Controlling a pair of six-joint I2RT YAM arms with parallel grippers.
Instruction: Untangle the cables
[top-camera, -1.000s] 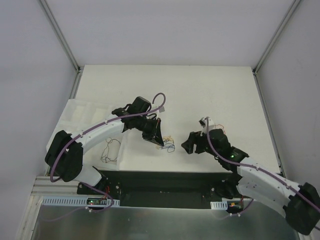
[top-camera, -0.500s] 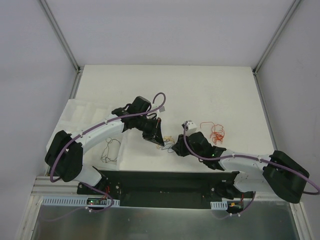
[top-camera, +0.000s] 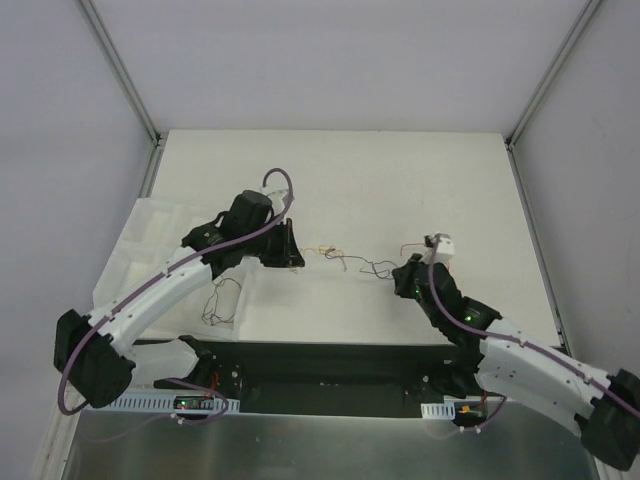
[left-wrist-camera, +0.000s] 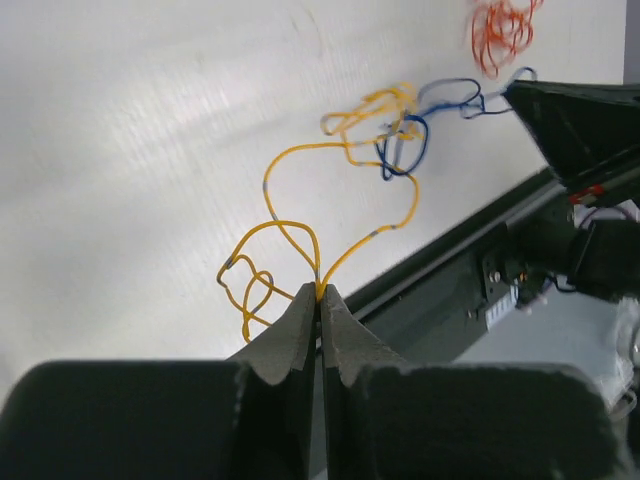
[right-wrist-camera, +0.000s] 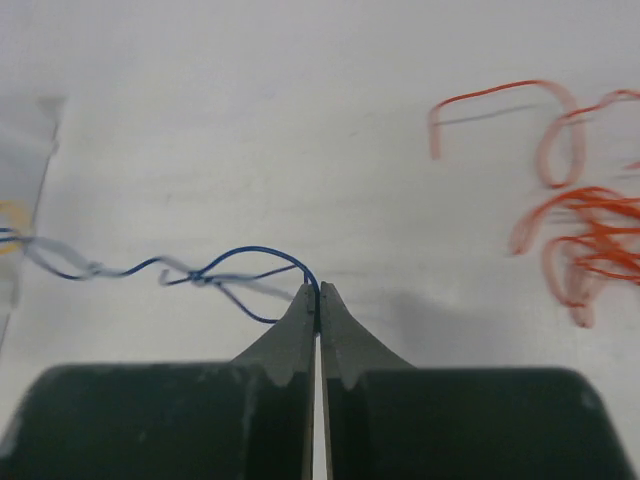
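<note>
White table (top-camera: 400, 180) bears the cables (top-camera: 350, 262), strung mid-table between both grippers; left gripper (left-wrist-camera: 320, 293) is clamped on a yellow wire (left-wrist-camera: 300, 155); right gripper (right-wrist-camera: 318, 298) is pinched tight on a blue wire (right-wrist-camera: 255, 252); orange curls (right-wrist-camera: 585, 235) lie loose near it; a dark wire (top-camera: 220, 300) lies apart, near-left.

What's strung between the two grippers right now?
A yellow cable in the left gripper joins a blue cable in the right gripper at a small knot; the top view shows the span.
</note>
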